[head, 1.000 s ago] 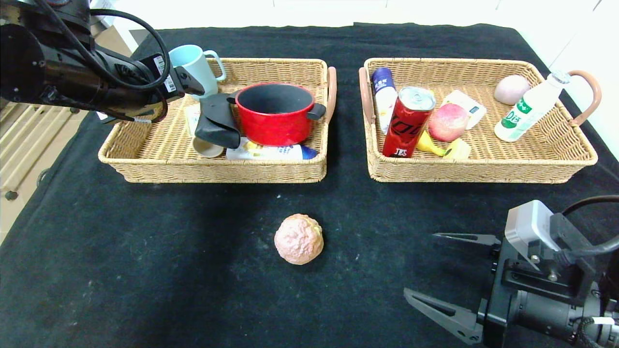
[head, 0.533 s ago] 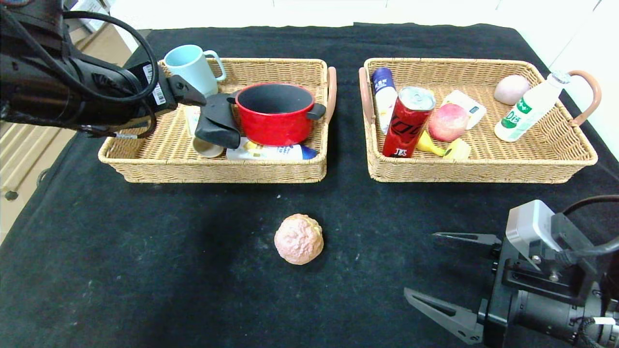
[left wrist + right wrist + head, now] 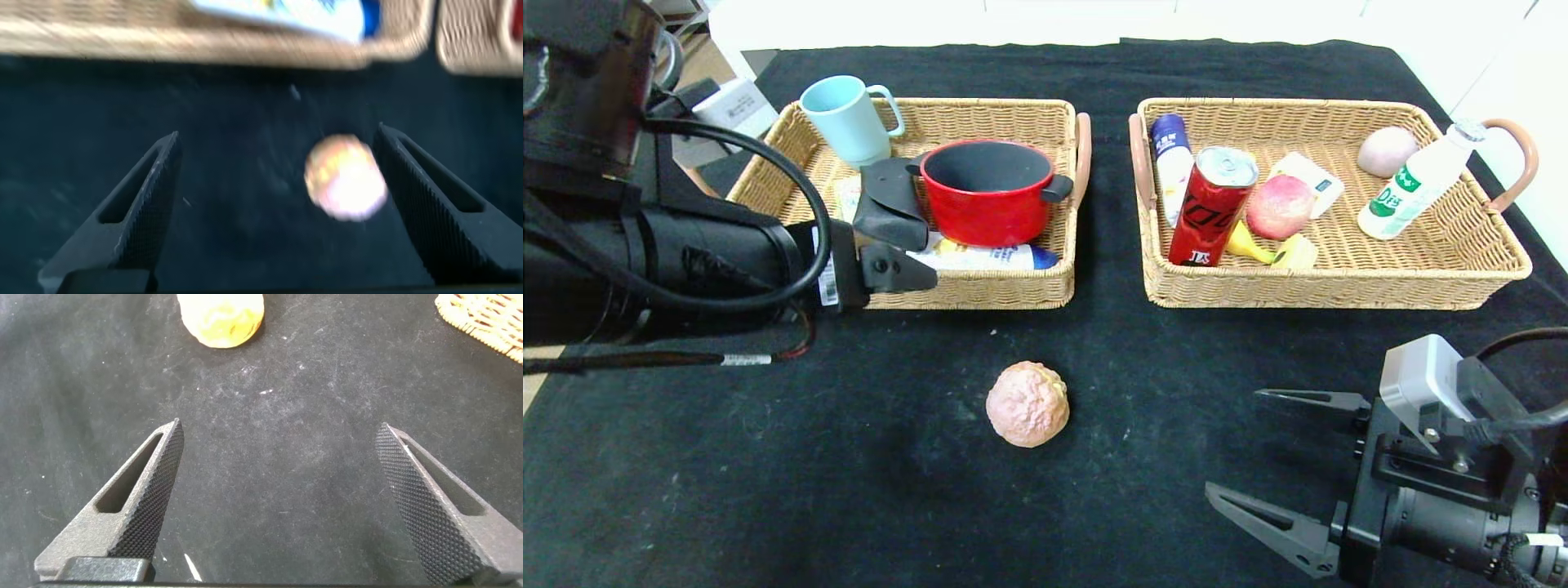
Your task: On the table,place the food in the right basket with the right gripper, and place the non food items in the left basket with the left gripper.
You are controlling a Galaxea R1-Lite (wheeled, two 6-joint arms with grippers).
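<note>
A round pinkish bun [image 3: 1027,403] lies alone on the black cloth in front of the baskets; it also shows in the left wrist view [image 3: 346,177] and the right wrist view [image 3: 221,317]. My left gripper [image 3: 913,276] hovers at the front edge of the left basket [image 3: 980,292], open and empty [image 3: 278,135], with the bun ahead between its fingers' line. My right gripper [image 3: 1235,445] is open and empty [image 3: 281,427], low at the near right, with the bun ahead and off to one side. The right basket [image 3: 1339,296] stands at the far right.
The left basket holds a blue mug [image 3: 845,118], a red pot [image 3: 988,192], a black pouch [image 3: 890,204] and a white-and-blue tube [image 3: 980,257]. The right basket holds a red can [image 3: 1213,204], an apple [image 3: 1281,206], a white bottle [image 3: 1417,181] and other food.
My left arm has drawn back from over the left basket's far-left corner to its front edge, nearer me. The right arm and the bun have not moved.
</note>
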